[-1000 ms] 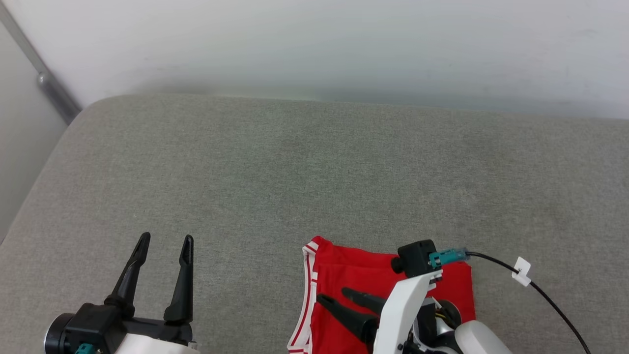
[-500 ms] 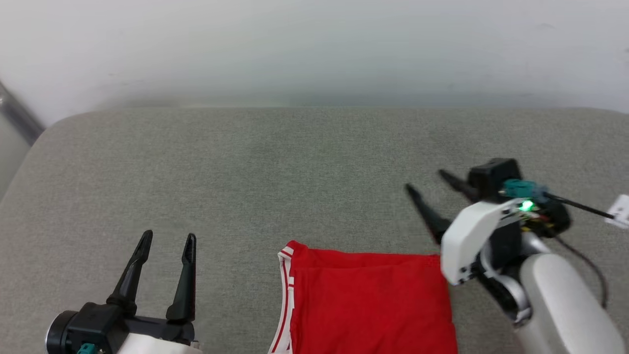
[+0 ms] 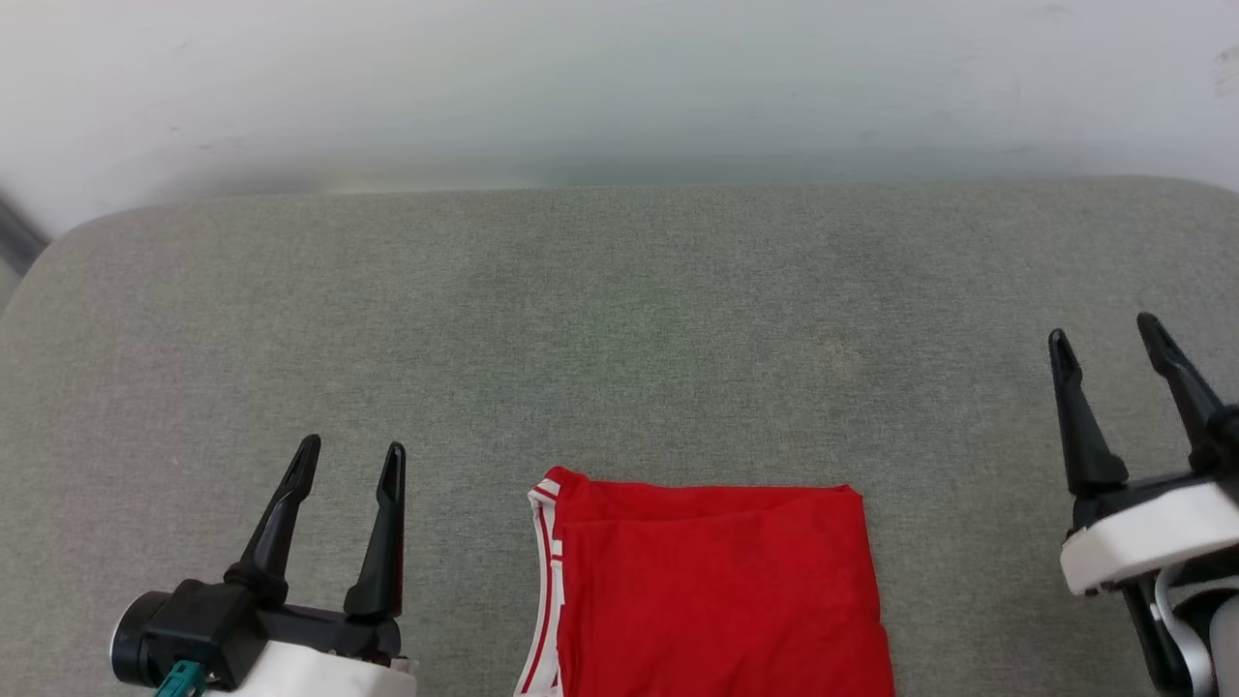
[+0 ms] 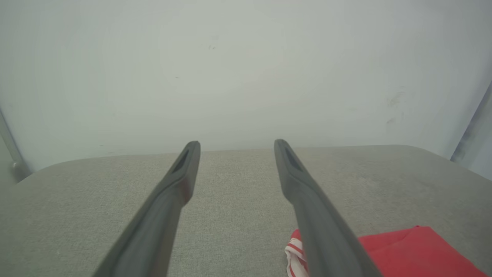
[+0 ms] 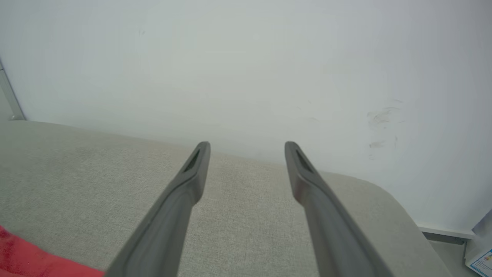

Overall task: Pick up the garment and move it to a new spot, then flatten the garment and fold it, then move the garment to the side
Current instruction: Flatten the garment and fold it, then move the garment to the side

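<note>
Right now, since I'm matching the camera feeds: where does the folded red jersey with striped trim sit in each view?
Head view: folded red jersey, bottom centre.
Left wrist view: jersey, lower right corner.
Right wrist view: jersey, bottom left corner.
Shared landmark: grey fabric cushion meeting the white wall.

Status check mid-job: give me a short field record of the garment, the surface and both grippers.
item: garment, red, folded into a flat rectangle
trim: striped trim along its left edge
place: near edge of the grey cushion; its lower part runs out of the head view
left: left gripper, jaws open, empty, left of the garment and apart from it
right: right gripper, jaws open, empty, right of the garment and apart from it
behind: pale wall
</note>
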Robot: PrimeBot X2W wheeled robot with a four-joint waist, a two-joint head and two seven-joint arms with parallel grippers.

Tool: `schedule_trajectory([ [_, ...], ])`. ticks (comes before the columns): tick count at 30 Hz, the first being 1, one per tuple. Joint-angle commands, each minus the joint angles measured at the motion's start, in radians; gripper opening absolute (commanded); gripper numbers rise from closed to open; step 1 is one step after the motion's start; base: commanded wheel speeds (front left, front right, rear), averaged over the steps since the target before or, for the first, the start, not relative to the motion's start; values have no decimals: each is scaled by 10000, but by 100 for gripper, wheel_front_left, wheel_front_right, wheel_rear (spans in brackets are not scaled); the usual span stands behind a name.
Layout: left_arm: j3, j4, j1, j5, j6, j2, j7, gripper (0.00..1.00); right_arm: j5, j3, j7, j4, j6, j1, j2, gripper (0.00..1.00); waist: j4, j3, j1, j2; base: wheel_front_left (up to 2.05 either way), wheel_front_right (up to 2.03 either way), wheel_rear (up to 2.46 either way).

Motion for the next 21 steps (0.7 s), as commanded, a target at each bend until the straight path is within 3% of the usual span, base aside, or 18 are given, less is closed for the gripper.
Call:
schedule_trajectory([
  [1, -20, 19, -25, -65, -13, -1, -22, 100, 15, -107, -300, -232, -3, 373, 233, 100, 6, 5, 0, -1, 0, 0, 0],
  [13, -108, 80, 240, -274, -13, -128, -22, 100, -912, -458, -1531, -1197, -6, 2416, 1632, 100, 41, -214, 0, -1, 0, 0, 0],
  [21, -147, 207, 377, -188, -14, -111, -22, 100, -995, -419, -1556, -1229, -6, 2562, 1913, 100, 47, -324, 0, -1, 0, 0, 0],
])
